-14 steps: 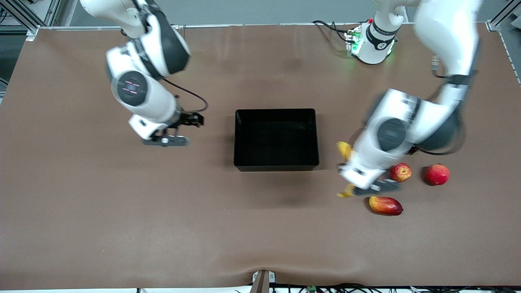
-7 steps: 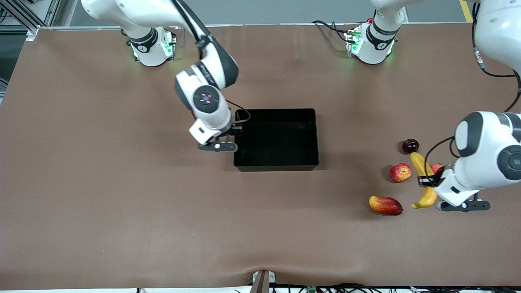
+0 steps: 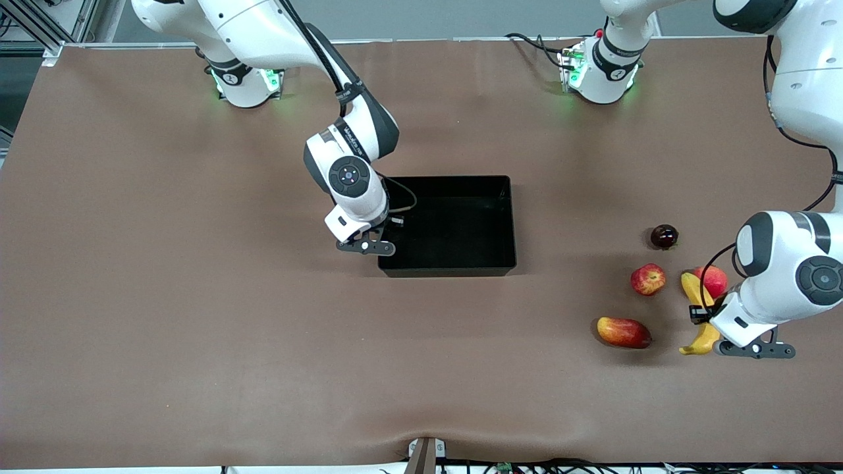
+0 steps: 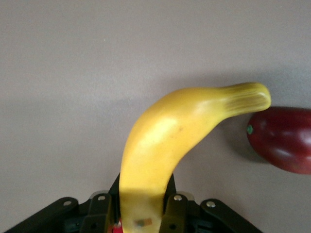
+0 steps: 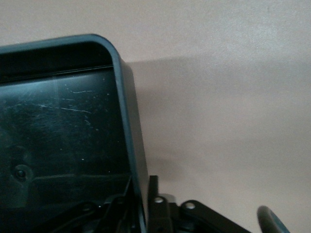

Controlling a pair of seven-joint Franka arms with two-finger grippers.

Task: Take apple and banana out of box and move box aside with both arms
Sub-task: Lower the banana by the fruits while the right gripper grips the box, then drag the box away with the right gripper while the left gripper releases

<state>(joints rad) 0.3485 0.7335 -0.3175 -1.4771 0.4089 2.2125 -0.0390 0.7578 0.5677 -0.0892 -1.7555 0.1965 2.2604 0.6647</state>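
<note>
The black box sits mid-table. My right gripper is at the box's wall toward the right arm's end, about midway along it. In the right wrist view my right gripper straddles that wall, one finger inside and one outside, closing on it. My left gripper is shut on the yellow banana and holds it a little above the table, over the edge of the all-red round fruit. The banana fills the middle of the left wrist view. The small red-and-yellow apple lies beside it.
An oblong red-and-yellow mango lies nearer the front camera than the apple. A small dark round fruit lies farther from it. The left wrist view shows the end of a dark red fruit by the banana's tip.
My right gripper came across to the box and slid along its wall toward the front camera. My left gripper carried the banana past the apple, toward the left arm's end and the front camera.
</note>
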